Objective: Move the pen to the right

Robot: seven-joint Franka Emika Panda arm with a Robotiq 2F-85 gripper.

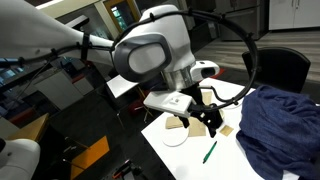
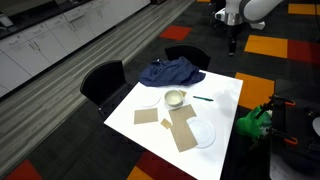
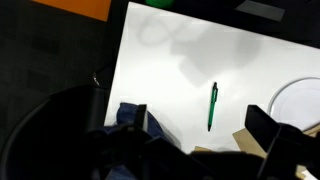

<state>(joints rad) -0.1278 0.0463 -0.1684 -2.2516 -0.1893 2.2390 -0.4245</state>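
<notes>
Below the wide-open, empty claw [image 3: 197, 113] the pen [image 3: 212, 107] is seen on the desk [image 3: 170, 60] — a round white dish [image 3: 300, 100] just beside it.

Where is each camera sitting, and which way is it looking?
Exterior view: close beside the arm, looking past it down at the table; arm and hand show.
Exterior view: high and far off, looking down over the whole table; the arm shows at the top.
Wrist view: above the table, looking down; the open hand shows.
All three share the green pen.
</notes>
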